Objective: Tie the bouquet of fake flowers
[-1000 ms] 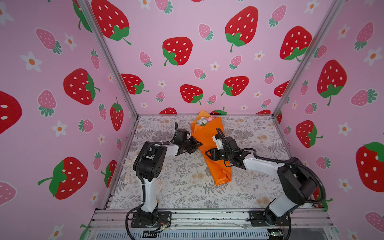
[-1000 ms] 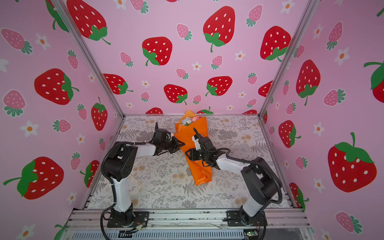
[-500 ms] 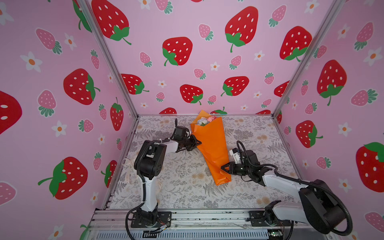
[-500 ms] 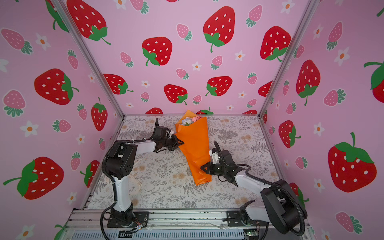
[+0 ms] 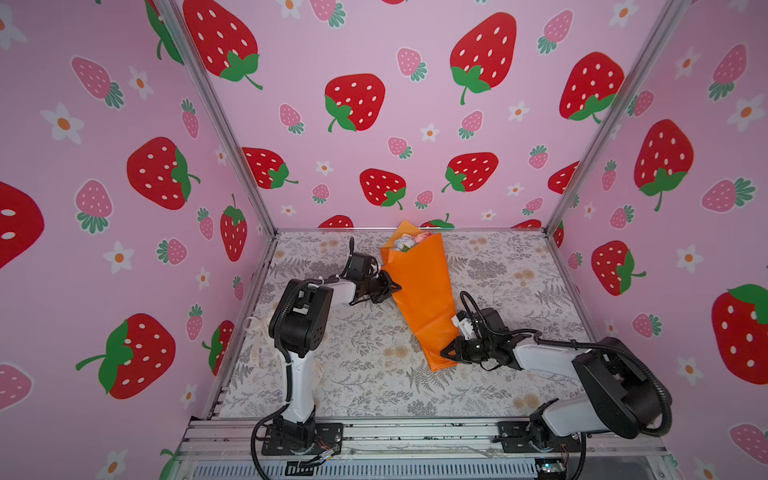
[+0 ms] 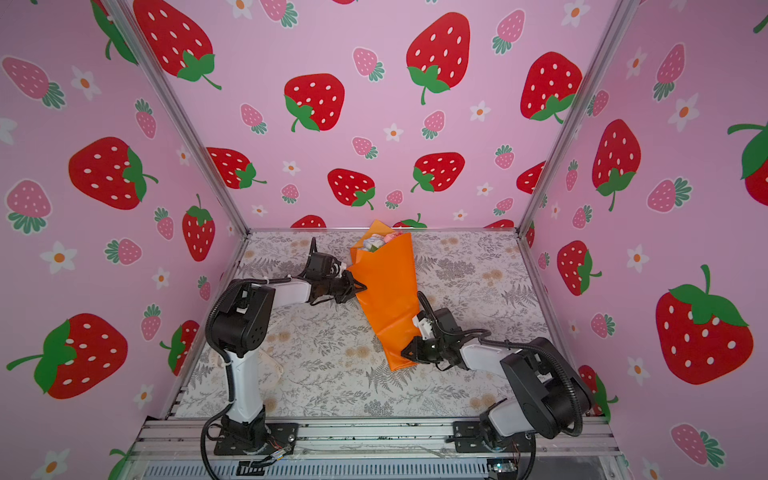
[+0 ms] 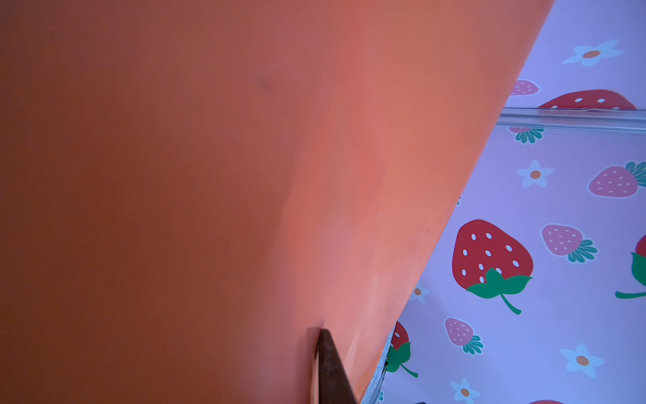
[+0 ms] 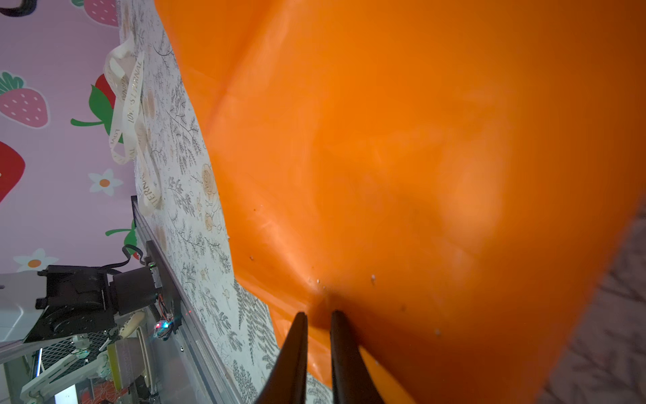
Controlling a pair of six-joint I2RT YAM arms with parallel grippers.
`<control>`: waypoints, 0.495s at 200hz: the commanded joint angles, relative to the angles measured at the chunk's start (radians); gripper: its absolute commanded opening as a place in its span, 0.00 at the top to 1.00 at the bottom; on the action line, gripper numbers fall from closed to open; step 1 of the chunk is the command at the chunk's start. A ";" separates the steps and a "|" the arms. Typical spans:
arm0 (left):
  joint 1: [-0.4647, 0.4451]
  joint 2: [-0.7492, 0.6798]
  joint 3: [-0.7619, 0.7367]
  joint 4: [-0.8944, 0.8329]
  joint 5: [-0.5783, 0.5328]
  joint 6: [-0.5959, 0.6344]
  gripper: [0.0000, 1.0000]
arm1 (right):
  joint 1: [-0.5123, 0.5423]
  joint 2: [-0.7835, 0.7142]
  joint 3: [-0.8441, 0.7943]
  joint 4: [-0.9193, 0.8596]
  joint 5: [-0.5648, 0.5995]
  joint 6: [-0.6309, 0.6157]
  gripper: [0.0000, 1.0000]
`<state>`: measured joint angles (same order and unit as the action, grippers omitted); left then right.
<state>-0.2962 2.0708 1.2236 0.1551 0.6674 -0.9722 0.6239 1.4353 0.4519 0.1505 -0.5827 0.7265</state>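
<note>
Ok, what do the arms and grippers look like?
The left arm and right arm have white shells, bulky black joint housings and black corrugated cable hoses. The left gripper and right gripper are black with thin tapered fingers.

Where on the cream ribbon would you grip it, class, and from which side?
A loop of the cream ribbon, probably from above: it lies slack at the table edge, close to the wall, so a side approach looks cramped, while a loop offers the fingers something to pinch.
</note>
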 commanded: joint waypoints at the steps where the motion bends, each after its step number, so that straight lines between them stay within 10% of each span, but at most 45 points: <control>1: 0.008 0.030 0.041 -0.020 0.025 0.019 0.89 | 0.005 -0.052 0.001 -0.082 0.048 -0.035 0.82; 99: 0.008 0.052 0.048 -0.016 0.040 0.018 0.91 | -0.063 -0.138 -0.089 -0.180 0.165 0.021 0.83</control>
<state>-0.2924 2.1162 1.2369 0.1520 0.6895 -0.9642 0.5716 1.2919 0.4129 0.0376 -0.4599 0.7216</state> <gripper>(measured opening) 0.094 0.177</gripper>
